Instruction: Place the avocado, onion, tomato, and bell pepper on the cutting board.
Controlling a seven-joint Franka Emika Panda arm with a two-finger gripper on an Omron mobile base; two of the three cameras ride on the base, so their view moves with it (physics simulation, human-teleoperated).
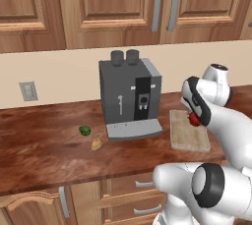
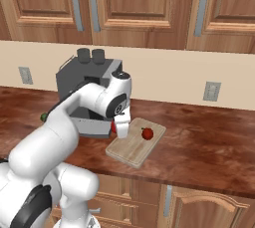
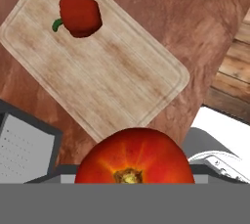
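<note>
1. hand view: the gripper [image 2: 119,128] holds the tomato [image 3: 134,157], fingers closed on it, above the board [image 3: 97,76].
2. lower it onto bare wood, apart from the pepper [image 3: 79,15].
3. release low, or it may roll.
4. avocado [image 1: 84,130] and onion [image 1: 97,144] wait left of the coffee machine [image 1: 130,96].

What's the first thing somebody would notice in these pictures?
Probably the big red tomato, right up close at the bottom of the hand view, carried in the robot's gripper above the wooden cutting board. Next, the red bell pepper already lying on that board. Then the grey coffee machine on the counter, with the green avocado and tan onion to its left.
</note>
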